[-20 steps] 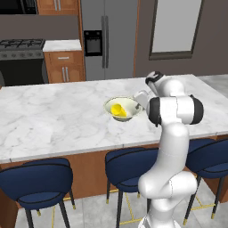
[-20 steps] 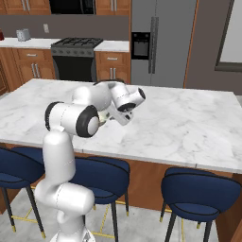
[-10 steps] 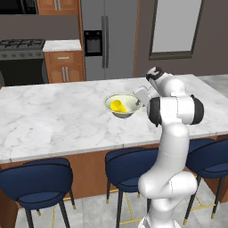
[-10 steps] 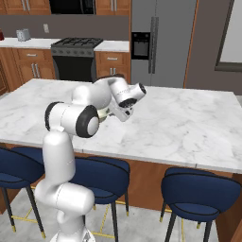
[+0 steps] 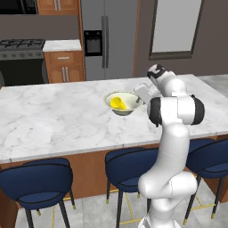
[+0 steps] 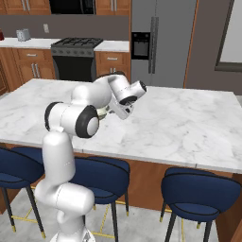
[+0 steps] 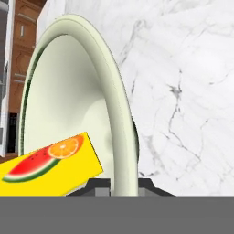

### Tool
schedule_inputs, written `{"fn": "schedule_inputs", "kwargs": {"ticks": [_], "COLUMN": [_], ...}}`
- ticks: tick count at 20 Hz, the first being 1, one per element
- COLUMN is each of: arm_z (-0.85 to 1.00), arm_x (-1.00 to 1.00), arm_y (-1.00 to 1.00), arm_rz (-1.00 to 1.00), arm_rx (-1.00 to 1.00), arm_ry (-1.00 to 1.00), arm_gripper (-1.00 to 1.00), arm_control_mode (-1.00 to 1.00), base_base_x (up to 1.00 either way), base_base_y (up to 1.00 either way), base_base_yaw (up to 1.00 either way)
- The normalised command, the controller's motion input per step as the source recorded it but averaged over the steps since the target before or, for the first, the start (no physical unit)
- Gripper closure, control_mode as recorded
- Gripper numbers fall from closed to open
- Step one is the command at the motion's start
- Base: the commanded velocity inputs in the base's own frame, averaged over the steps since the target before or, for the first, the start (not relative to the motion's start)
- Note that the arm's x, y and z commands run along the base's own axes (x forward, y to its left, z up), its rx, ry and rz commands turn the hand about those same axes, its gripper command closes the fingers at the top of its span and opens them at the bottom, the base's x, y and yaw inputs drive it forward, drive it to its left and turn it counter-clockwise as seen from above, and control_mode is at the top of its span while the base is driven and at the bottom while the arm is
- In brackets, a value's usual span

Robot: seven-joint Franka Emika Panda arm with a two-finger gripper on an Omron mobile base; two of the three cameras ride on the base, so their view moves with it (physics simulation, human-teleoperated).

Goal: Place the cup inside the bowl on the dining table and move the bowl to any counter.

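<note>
The pale cream-green bowl (image 5: 124, 103) is over the middle of the dining table (image 5: 53, 120), to the right of centre. The yellow cup (image 5: 117, 103) lies on its side inside it. My gripper (image 5: 140, 95) is shut on the bowl's right rim. In the hand view the thin rim of the bowl (image 7: 119, 132) runs down between my fingertips, and the cup (image 7: 50, 164) with its fruit picture rests in the hollow to the left. From the right base view my arm hides most of the bowl.
Navy stools (image 5: 38, 182) line the near side of the table. Behind it stand a black stove (image 5: 20, 58), a short marble counter over wooden cabinets (image 5: 62, 45) and a steel fridge (image 5: 107, 40). Bare marble (image 6: 189, 123) stretches to the right of my hand.
My hand has risen a little with the bowl in its grip, and the bowl and cup have come up slightly with it.
</note>
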Motion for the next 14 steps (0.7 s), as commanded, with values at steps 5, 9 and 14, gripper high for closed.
{"fn": "schedule_inputs", "kwargs": {"ticks": [5, 9, 14], "arm_z": [0.26, 0.27, 0.25], "arm_x": [0.0, 0.0, 0.0], "arm_y": [0.0, 0.0, 0.0], "arm_rz": [0.0, 0.0, 0.0], "arm_rx": [0.01, 0.01, 0.0], "arm_ry": [0.0, 0.0, 0.0], "arm_gripper": [1.0, 1.0, 1.0], "arm_control_mode": [-1.0, -1.0, -1.0], "base_base_x": [0.0, 0.0, 0.0], "base_base_y": [0.0, 0.0, 0.0], "base_base_yaw": [0.0, 0.0, 0.0]}}
